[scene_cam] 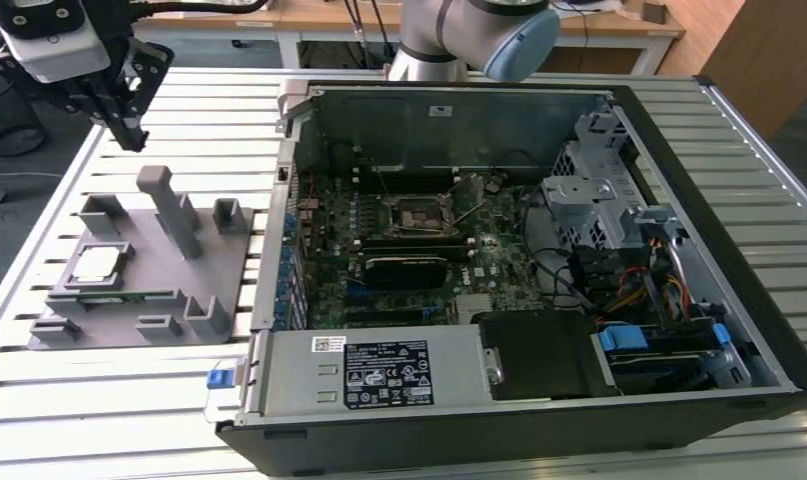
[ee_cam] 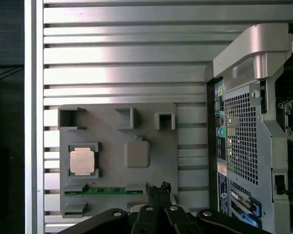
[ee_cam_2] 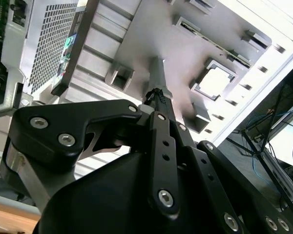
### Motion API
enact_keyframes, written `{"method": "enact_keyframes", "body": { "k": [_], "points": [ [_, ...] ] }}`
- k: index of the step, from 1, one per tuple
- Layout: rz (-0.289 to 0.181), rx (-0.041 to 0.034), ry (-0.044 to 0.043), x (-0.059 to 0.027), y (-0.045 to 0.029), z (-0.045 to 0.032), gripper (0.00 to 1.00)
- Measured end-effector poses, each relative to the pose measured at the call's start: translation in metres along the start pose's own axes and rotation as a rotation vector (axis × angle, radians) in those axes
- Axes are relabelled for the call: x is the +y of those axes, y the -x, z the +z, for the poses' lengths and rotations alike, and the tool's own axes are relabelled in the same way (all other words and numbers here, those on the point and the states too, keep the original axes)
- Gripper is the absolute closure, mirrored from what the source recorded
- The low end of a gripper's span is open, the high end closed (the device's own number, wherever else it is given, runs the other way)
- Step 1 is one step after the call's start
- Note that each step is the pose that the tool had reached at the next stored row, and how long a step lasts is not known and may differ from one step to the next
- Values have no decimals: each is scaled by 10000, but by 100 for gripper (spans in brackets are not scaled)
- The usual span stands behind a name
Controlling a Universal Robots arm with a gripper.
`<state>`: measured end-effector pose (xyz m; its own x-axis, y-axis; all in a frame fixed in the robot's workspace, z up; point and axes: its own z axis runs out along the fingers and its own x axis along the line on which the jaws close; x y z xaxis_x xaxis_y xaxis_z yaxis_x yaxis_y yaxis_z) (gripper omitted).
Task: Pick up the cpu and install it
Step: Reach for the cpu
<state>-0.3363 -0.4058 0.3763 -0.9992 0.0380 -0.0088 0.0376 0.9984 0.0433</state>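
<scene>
The cpu (scene_cam: 99,263) lies flat in a square pocket near the grey holder's (scene_cam: 150,268) edge on the exterior view's left. The gripper (scene_cam: 126,128) hangs above the holder's far edge, fingers pressed together on nothing. The cpu is well below it, toward the near side.

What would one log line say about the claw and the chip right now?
gripper: shut, empty, in air near gray holder | cpu: lying in holder, not picked | computer case: open
</scene>
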Motion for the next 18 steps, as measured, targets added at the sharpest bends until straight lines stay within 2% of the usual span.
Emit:
{"method": "enact_keyframes", "body": {
  "k": [6, 18],
  "points": [
    [0, 13, -1, -6, -145, 18, 89],
    [-4, 14, -1, -14, -314, 38, 89]
  ]
}}
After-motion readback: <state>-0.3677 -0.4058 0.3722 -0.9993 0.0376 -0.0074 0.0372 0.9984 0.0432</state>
